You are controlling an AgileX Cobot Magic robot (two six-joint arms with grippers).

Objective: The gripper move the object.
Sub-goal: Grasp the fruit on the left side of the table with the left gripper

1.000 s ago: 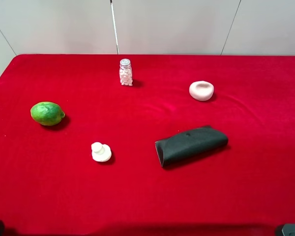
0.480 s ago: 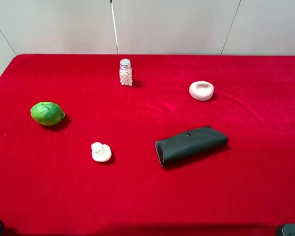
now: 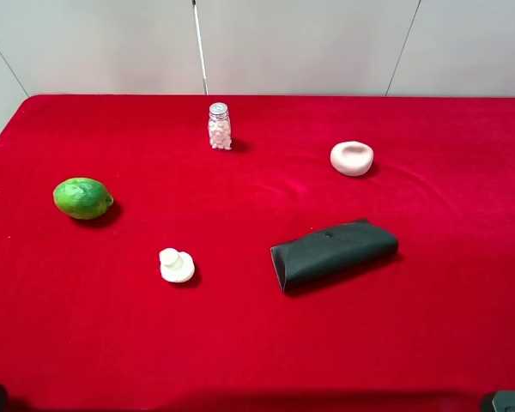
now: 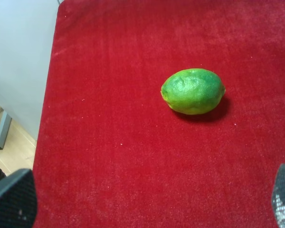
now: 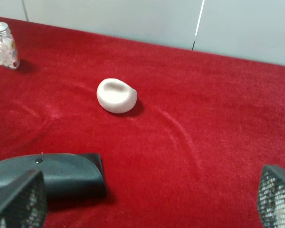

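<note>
**A:** High view first. Where is the lime?

**B:** The lime (image 3: 82, 198) lies on its side near the left edge of the table (image 3: 257, 343), about midway from front to back and touching nothing. The white knob (image 3: 176, 265) is nearer the table's front. The dark pouch (image 3: 333, 253) lies right of the table's middle. Neither gripper shows clearly in this view.

**A:** And the left wrist view?

**B:** The left gripper (image 4: 148, 204) has its jaws spread wide and holds nothing. The lime is ahead of them, not yet between them, and close to the table's left edge.

**A:** So how should this step be done?

**B:** I take this to be the approach. The lime's long axis seems to run from finger to finger, so a turn of the wrist might give a surer hold across its narrow waist. The fingers should come down low and meet it evenly. It is round and could roll toward that edge.

**A:** Right wrist view?

**B:** The right gripper (image 5: 147, 202) is also spread open and empty, over the table's right half. The pouch is beside one finger.

**A:** Has anything changed from a second ago?

**B:** No. In the high view every item sits where it did.
</note>
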